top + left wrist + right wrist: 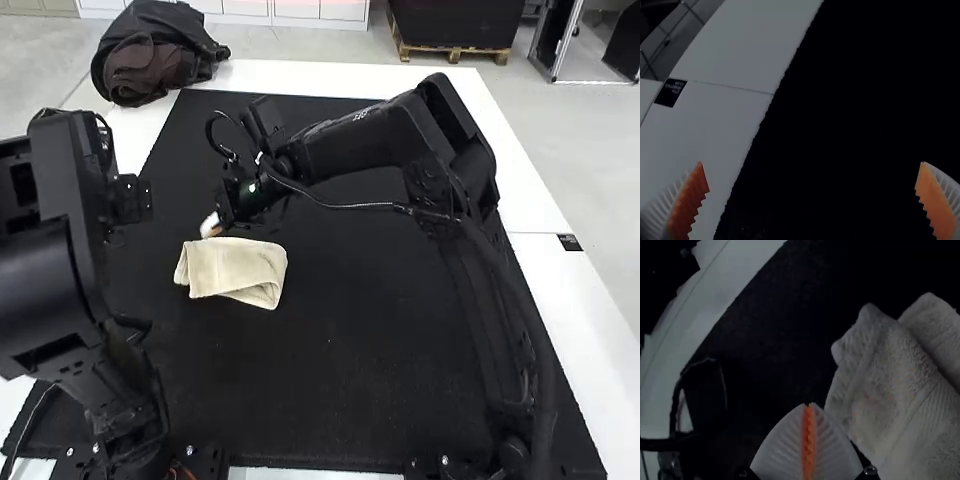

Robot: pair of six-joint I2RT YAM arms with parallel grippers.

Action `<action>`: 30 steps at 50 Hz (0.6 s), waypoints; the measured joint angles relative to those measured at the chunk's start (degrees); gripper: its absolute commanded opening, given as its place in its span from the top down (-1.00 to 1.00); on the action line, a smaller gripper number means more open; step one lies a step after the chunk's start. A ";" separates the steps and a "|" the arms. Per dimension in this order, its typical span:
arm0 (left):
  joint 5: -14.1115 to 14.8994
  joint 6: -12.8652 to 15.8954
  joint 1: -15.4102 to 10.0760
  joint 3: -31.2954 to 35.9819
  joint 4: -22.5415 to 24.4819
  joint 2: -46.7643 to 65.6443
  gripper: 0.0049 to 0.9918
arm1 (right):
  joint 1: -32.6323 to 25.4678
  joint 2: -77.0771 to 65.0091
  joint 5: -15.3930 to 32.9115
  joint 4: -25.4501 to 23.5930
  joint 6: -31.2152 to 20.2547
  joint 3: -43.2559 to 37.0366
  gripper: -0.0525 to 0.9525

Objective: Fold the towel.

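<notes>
Left of the middle of the counter (526, 205) lies the folded towel (230, 268), likely light and floppy, best pinched through its layers, right gripper (809, 406) closed beside it, left gripper (811, 163) open.

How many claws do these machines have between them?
2: the left claw, open and pointing across the black mat, and the right claw, shut, close by the towel.

Towel (225, 268) on mat (330, 390); clothing (150, 60) behind
</notes>
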 measured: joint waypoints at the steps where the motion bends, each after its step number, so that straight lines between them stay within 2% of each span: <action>1: 0.00 0.00 0.00 0.02 0.00 0.00 -0.96 | -0.02 -0.24 -0.26 -0.09 -0.07 -0.42 0.94; 10: 0.00 -0.02 0.00 0.00 -0.09 0.00 -0.96 | -0.13 -1.07 -1.81 1.16 -0.26 -3.23 0.94; 30: 0.00 -0.90 -0.02 0.00 0.07 0.00 -0.96 | -0.24 -0.72 -3.41 11.65 2.16 -5.73 0.94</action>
